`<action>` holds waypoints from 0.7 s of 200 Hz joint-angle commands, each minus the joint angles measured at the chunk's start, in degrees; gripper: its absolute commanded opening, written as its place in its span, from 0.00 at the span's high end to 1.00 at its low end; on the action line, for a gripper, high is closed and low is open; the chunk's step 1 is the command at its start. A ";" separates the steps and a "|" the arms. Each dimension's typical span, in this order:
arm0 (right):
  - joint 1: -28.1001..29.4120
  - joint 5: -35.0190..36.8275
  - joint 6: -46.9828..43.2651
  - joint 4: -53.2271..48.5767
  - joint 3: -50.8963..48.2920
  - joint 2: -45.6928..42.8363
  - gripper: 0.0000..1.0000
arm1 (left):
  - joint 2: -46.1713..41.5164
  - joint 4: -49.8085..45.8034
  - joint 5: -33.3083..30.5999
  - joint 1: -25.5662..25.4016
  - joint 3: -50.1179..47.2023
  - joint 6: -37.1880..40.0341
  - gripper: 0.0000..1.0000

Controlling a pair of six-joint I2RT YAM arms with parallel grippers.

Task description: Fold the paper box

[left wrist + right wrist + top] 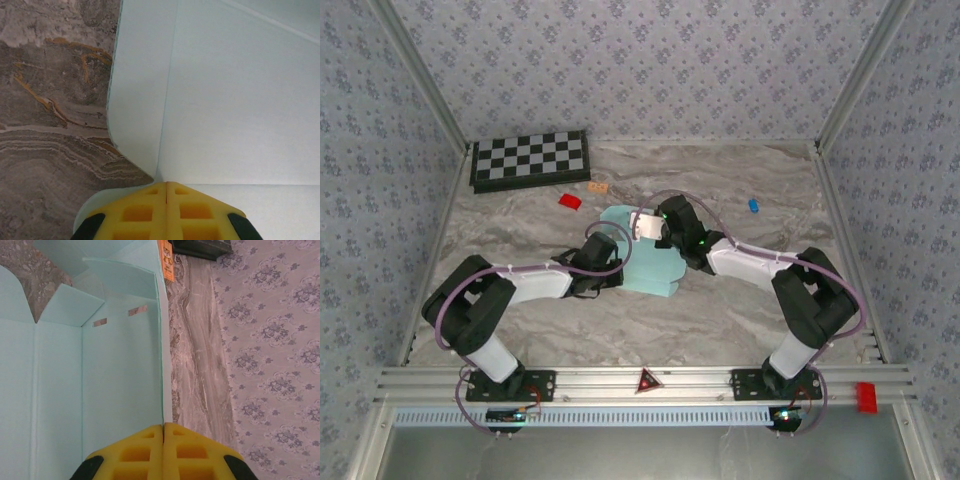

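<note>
Paper box (655, 270) pressed by left claw (166, 186), pinched by right claw (163, 427).

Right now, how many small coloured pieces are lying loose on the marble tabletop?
3: a red block in front of the checkerboard, an orange piece just right of the block, and a blue piece toward the right wall. More could be hidden under the paper box.

The thin-card paper box (655, 270) is pale cyan; the marble-patterned tabletop (720, 310) grey with rust-orange veins; the flat checkerboard (530, 158) black-and-white; the small block (569, 201) red.
</note>
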 commanded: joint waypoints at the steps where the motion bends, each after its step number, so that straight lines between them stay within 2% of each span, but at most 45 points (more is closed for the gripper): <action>1: 0.75 -0.80 -1.33 0.60 -1.59 -0.67 1.00 | 1.77 -0.92 1.57 -0.06 0.84 -0.38 1.00; 35: 0.74 -3.83 -1.31 0.08 -2.77 -0.85 1.00 | 2.42 0.82 4.63 -0.25 1.57 1.14 1.00; 140: 0.57 -5.38 -3.57 -1.15 -3.40 0.11 1.00 | 2.63 1.60 5.26 -1.00 1.74 1.70 1.00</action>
